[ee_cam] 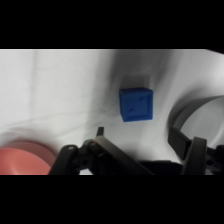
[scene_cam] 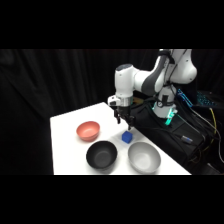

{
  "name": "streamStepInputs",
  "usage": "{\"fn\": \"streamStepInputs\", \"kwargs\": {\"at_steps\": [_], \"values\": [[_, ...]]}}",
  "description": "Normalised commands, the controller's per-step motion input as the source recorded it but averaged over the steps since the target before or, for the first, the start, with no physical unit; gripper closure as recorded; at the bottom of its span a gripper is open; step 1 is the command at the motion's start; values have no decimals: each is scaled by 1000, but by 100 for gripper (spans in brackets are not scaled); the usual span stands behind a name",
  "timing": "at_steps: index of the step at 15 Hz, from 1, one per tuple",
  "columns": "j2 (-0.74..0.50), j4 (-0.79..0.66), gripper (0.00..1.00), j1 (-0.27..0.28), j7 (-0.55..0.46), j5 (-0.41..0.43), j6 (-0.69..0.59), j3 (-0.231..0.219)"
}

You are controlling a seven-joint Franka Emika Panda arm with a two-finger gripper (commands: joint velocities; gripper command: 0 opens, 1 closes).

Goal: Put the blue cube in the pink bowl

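The blue cube (scene_cam: pixel 127 136) sits on the white table (scene_cam: pixel 65 140), between the pink bowl (scene_cam: pixel 88 130) and the grey-silver bowl (scene_cam: pixel 144 156), just behind the gap that separates the black bowl (scene_cam: pixel 101 154) from the grey-silver one. It touches none of the 3 bowls. In the wrist view the blue cube (ee_cam: pixel 136 104) lies flat on the table (ee_cam: pixel 60 90), with the pink bowl's rim (ee_cam: pixel 25 157) at lower left and the grey-silver bowl's edge (ee_cam: pixel 200 115) at right. The gripper (scene_cam: pixel 122 119) hangs just above and behind the cube, its 2 fingers (ee_cam: pixel 181 142) spread apart and holding nothing. The arm reaches in from the base at upper right.
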Motion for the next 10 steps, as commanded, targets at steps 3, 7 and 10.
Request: {"fn": "streamStepInputs", "kwargs": {"at_steps": [3,7,10], "values": [[104,-120,0,61,153,-163,360,43],[158,-66,0,69,316,-316,367,-28],[173,-24,0,121,380,-370,314,-134]]}}
